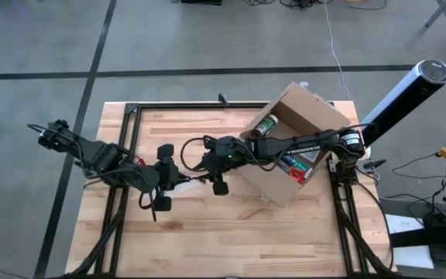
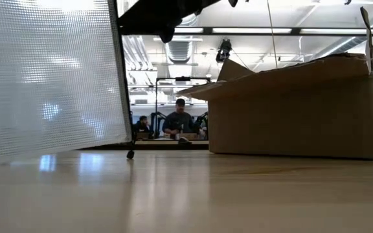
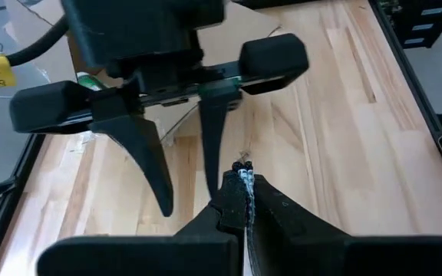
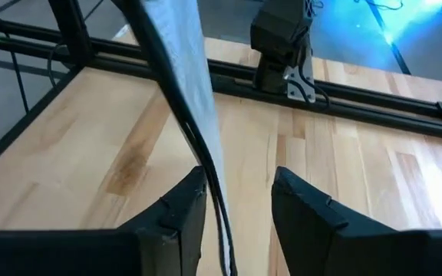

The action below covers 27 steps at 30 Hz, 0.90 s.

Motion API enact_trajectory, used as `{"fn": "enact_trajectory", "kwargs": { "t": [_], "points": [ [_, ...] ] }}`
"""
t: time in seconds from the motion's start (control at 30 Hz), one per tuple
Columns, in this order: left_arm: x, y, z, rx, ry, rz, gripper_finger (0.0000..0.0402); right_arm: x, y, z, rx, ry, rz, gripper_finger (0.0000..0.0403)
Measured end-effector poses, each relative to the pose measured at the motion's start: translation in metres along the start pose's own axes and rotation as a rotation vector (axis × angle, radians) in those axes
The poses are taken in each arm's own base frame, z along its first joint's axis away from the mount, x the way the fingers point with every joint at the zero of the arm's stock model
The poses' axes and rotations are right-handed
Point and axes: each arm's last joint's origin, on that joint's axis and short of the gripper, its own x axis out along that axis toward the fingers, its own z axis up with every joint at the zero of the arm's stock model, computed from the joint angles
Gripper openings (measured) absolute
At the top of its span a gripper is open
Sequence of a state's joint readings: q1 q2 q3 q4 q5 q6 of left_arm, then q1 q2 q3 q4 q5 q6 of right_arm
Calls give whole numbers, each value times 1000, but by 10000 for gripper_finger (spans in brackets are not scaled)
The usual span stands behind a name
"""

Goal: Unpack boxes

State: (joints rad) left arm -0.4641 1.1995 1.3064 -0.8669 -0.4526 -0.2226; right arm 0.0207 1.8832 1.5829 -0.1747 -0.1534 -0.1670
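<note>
The box [image 1: 296,143] is sitting open near the counter's [image 1: 200,232] far right corner, turned at an angle, one corner poking past the far edge. Inside it, a green-labelled bottle [image 1: 265,125] is lying at the far side and something red [image 1: 294,166] is showing nearer the right arm.

The two arms are meeting mid-counter, just left of the box. The left pincer [image 3: 240,188] is clenched on the thin edge of a translucent pouch [image 2: 50,77], fingertips pressed together with the pouch's rim squeezed between them. Facing it, the right pincer [image 4: 240,195] is hanging with its fingers parted, and the pouch's edge is running through the gap beside one finger [image 4: 179,203]; whether that finger is touching the pouch, I cannot tell.

From counter height the pouch is hanging like a sheet, filling the left half of the low view, its lower edge just off the wood. The box is standing well apart from it on the right, flaps [image 2: 238,71] up.

Bare wood is lying open all along the near edge and across the near left corner. The black frame rails [image 1: 130,155] are running along the left and right sides. People [image 2: 179,120] are sitting far back in the room.
</note>
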Motion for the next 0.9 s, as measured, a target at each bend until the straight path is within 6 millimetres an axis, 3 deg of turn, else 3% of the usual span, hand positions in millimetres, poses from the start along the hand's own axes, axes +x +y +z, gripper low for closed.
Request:
{"fn": "enact_trajectory", "kwargs": {
  "t": [0.37,0.9],
  "points": [
    [0,-1,0,4,0,-4,0,0,0,1,4,-8,5,135],
    [0,-1,0,8,0,4,0,2,17,4,25,-21,94,143]
  ]
}}
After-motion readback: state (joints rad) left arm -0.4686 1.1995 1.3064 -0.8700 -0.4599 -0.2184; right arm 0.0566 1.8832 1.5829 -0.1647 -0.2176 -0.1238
